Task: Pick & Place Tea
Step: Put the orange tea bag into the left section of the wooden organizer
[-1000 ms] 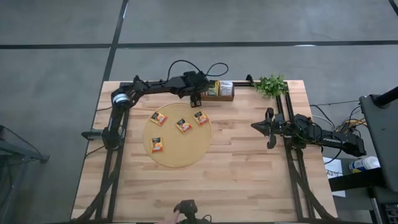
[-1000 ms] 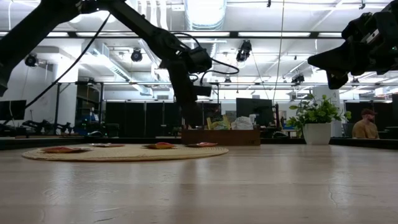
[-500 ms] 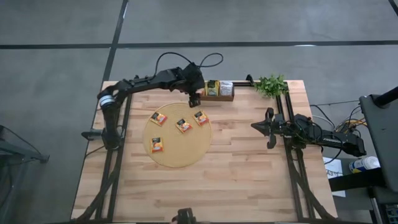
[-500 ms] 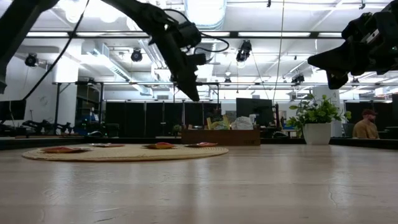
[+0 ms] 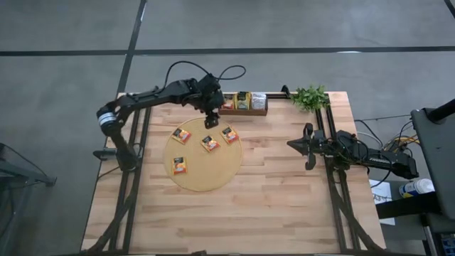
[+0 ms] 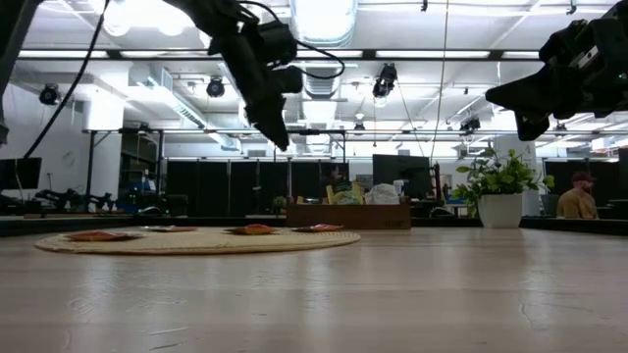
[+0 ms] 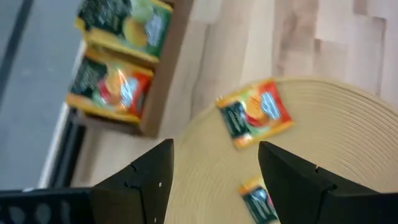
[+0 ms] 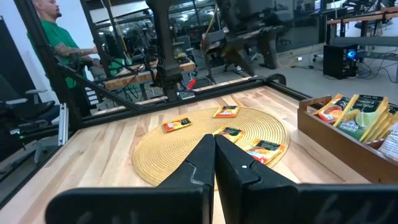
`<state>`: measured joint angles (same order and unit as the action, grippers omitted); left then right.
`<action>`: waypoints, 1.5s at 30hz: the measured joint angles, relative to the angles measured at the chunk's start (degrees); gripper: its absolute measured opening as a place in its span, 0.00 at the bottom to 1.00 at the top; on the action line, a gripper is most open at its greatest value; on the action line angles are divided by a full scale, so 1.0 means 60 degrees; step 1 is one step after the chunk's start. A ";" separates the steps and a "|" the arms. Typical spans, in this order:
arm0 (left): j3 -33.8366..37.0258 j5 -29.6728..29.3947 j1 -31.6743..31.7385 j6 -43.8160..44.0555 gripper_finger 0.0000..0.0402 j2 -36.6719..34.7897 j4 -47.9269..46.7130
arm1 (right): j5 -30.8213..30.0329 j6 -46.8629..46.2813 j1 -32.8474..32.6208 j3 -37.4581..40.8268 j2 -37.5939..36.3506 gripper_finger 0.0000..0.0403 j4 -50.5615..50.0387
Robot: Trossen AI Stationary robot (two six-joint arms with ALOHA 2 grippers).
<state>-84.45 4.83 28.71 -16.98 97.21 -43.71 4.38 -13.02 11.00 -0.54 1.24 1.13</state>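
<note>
Pale plank surface (image 5: 284, 199) carries a round woven mat (image 5: 202, 155) with four flat square sachets (image 5: 210, 144), left tool (image 5: 210, 121) released above, right tool (image 5: 307, 146) clenched empty.

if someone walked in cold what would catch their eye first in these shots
Probably the big round tan mat on the table's left half, with four orange tea sachets lying flat on it. Next, the left gripper hanging open and empty above the mat's far edge, beside the wooden tray of upright sachets at the far edge of the table. The right gripper waits shut over the table's right side.
</note>
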 joint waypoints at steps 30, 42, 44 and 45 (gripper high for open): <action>0.4251 -0.0898 -0.2338 0.2834 0.57 -0.1457 0.2563 | 0.0000 -0.0003 0.0004 0.0000 0.0017 0.02 0.0000; 0.4259 -0.1050 -0.2338 0.3158 0.57 0.0023 0.2774 | -0.0001 0.0000 0.0001 0.0000 0.0017 0.02 0.0000; 0.4243 -0.1039 -0.2338 0.3160 0.57 0.0188 0.2770 | -0.0002 -0.0002 0.0000 0.0000 0.0017 0.02 0.0000; 0.4227 -0.1036 -0.2340 0.3161 0.57 0.0244 0.2786 | -0.0004 0.0000 0.0004 0.0000 0.0017 0.02 -0.0002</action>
<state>-59.08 -1.39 14.67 1.99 98.68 -26.99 4.36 -13.02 11.03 -0.54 1.34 1.11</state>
